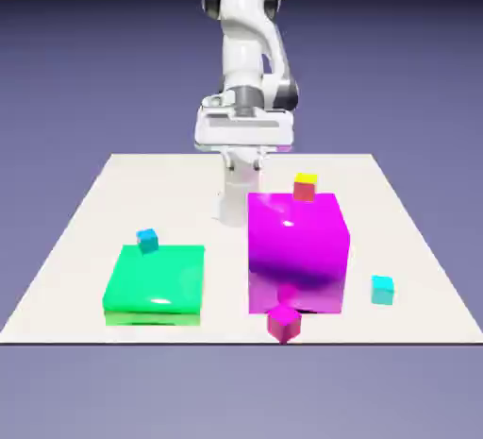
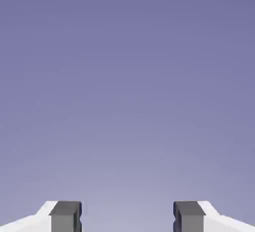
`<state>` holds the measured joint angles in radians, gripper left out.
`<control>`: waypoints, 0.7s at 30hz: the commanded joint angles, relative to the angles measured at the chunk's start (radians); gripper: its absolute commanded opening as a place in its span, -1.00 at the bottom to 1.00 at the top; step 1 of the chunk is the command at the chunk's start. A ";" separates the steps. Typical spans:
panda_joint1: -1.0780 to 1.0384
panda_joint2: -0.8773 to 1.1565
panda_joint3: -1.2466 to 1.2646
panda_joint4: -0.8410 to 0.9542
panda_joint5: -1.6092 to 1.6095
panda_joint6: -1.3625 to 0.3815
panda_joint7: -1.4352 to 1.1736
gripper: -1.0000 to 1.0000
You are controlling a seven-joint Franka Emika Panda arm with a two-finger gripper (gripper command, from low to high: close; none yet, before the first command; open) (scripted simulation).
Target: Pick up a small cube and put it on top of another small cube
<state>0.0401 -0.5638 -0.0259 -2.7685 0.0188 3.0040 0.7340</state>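
While the gripper (image 1: 243,161) hangs parted, the small cyan cube (image 1: 382,290) sits flat, no longer axis.

And here it is in the exterior view, the robot arm (image 1: 242,45): glossy white all over, rounded and smooth, with dark, near-black round caps at both sides of the top joint and another dark cap at the elbow's side. A grey band sits just above the hand (image 1: 245,130), a wide white block with a paler grey recessed strip across its front. Now the hand view: the gripper (image 2: 127,217) shows white, angled fingers ending in small squared tips, dark grey on the upper face, mid-grey in front, their inner edges darker and notched.
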 commanded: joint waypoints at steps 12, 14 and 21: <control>0.403 0.435 -0.042 0.376 0.091 -0.253 0.288 0.00; 0.470 0.507 -0.049 0.439 0.106 -0.296 0.337 0.00; 0.622 0.761 0.001 0.517 0.087 -0.353 0.587 0.00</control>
<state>0.6621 0.1973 -0.0249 -2.2512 0.1057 2.6511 1.3208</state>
